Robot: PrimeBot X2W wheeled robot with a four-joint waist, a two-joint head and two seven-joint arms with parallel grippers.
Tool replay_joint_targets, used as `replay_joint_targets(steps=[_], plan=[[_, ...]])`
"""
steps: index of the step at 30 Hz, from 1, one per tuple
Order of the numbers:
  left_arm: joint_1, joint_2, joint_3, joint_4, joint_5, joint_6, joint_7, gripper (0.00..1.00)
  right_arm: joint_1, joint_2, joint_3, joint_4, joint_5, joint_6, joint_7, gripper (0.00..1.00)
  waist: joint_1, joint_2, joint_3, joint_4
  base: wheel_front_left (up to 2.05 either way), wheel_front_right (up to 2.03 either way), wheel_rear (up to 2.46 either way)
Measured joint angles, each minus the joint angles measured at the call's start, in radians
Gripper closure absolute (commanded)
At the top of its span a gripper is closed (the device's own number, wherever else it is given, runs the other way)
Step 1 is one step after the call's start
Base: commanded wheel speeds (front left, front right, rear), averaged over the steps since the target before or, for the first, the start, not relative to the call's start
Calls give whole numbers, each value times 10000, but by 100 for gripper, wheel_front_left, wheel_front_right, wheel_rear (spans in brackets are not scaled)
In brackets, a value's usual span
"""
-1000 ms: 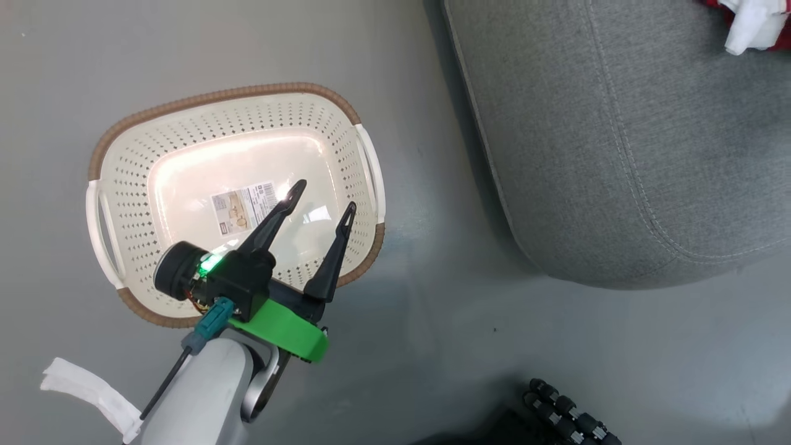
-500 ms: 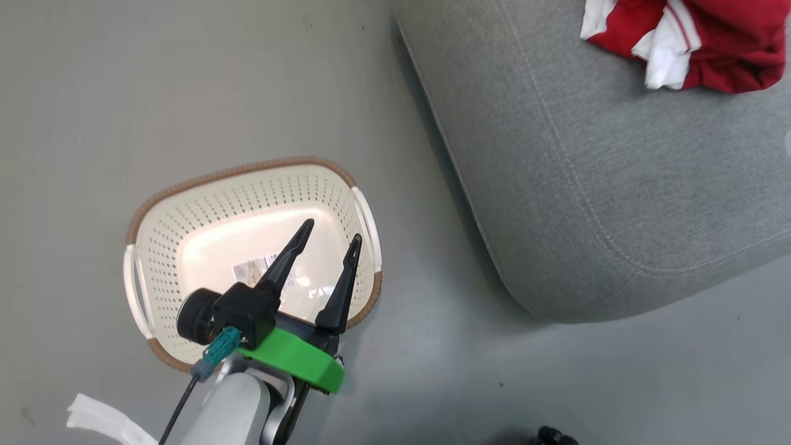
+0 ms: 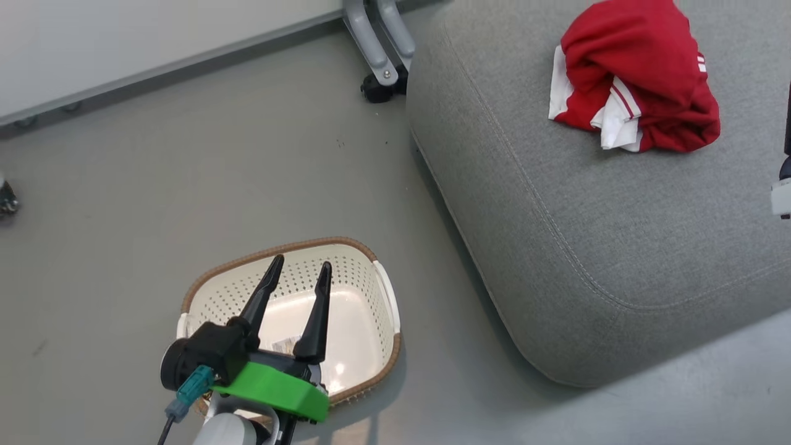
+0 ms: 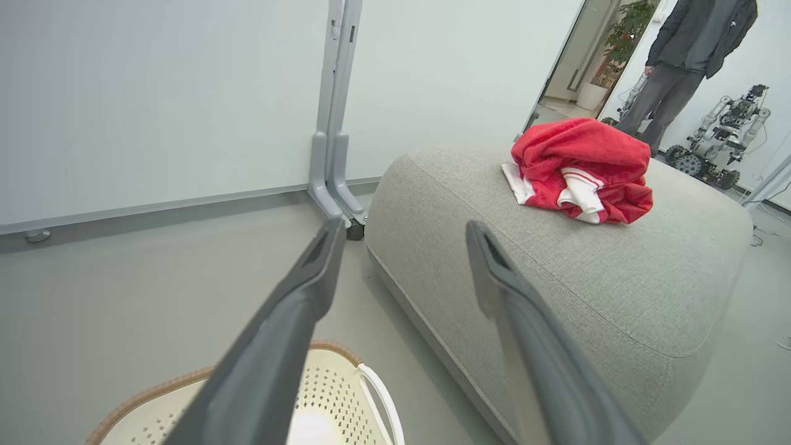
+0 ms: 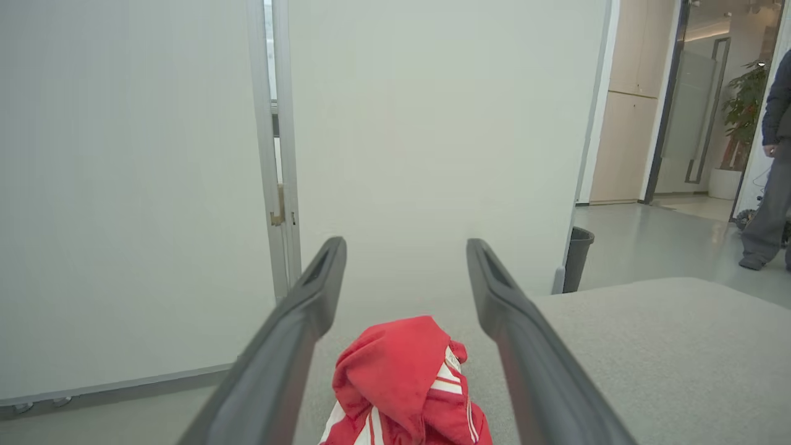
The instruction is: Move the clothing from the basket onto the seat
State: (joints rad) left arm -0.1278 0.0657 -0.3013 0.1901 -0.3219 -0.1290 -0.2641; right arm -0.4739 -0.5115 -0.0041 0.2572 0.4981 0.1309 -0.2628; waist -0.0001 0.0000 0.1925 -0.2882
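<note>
The clothing (image 3: 636, 93) is a soft red bundle with white trim and stripes. It lies crumpled on top of the seat (image 3: 587, 235). The seat is big and grey, made of rough woven cloth, with round corners and a stitched seam.

The basket (image 3: 355, 272) sits on the smooth grey floor (image 3: 185, 185), near the seat but not touching it. It is cream plastic full of little holes, with a brown woven-look rim and a white handle. A small sticker (image 3: 284, 344) lies on its shiny bottom.

The left end effector (image 3: 301, 262) hangs over the basket. Its two dark, pointed fingers are spread apart and hold nothing. The right end effector (image 5: 405, 244) is spread wide too. It is above the seat, and the clothing lies below it, untouched.

A white wall panel (image 3: 123, 43) stands past the basket. A grey metal leg (image 3: 377, 55) with a black wheel stands by the seat's corner. Past the seat, a person (image 4: 686, 55) stands near another robot (image 4: 723, 142). A dark bin (image 5: 578, 250) stands by the panel.
</note>
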Motion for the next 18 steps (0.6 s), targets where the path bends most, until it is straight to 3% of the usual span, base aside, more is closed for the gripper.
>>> replay_joint_targets(steps=[9, 18], plan=[[678, -130, 646, -207, 33, 0, 0, 0, 1947, 849, 330, -2412, -940, 0, 0, 0, 0, 0, -1053, 939, 0, 0, 0], [1187, -157, 1058, -253, -12, 0, 0, 0, 3746, 2481, 290, -2704, -1501, 0, 0, 0, 0, 0, -1715, 2346, 0, 0, 0]])
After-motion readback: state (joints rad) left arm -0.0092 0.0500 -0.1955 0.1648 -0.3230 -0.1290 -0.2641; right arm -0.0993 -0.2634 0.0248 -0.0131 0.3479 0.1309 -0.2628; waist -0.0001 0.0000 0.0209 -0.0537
